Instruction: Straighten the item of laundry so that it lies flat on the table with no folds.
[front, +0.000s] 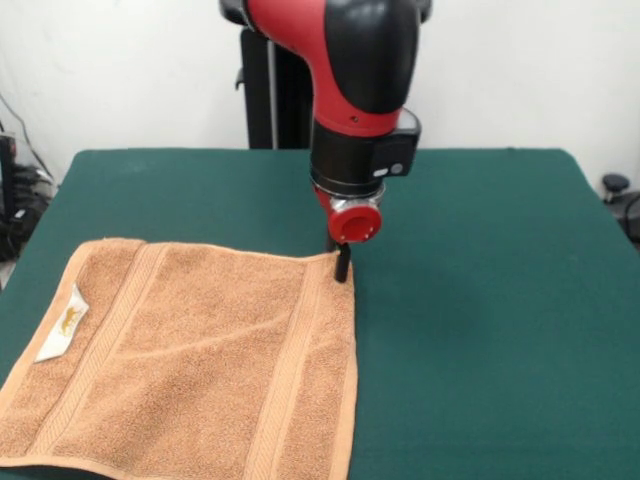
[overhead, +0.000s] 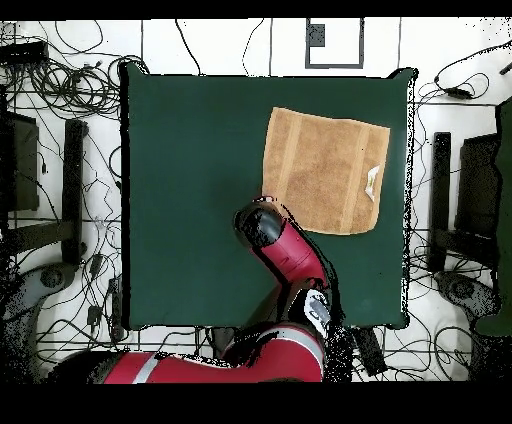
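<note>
The light-brown terry towel (front: 190, 365) lies spread on the green table (front: 480, 300) at the front left, with its near edge running out of the picture. Its woven bands run along two sides, and the white tag with yellow print (front: 64, 325) sits near its left edge. A shallow crease crosses its middle. My gripper (front: 341, 262) comes straight down and its black tip stands at the towel's far right corner, touching or just beside it. In the overhead view the towel (overhead: 325, 172) lies flat at the table's upper right, and the arm's head (overhead: 262, 224) hides the gripper at the towel's lower left corner.
The red and black arm (front: 355, 90) comes down over the table's middle from the far side. Green cloth (overhead: 190, 150) stretches wide beside the towel. Cables and dark stands (overhead: 60, 180) surround the table on the floor.
</note>
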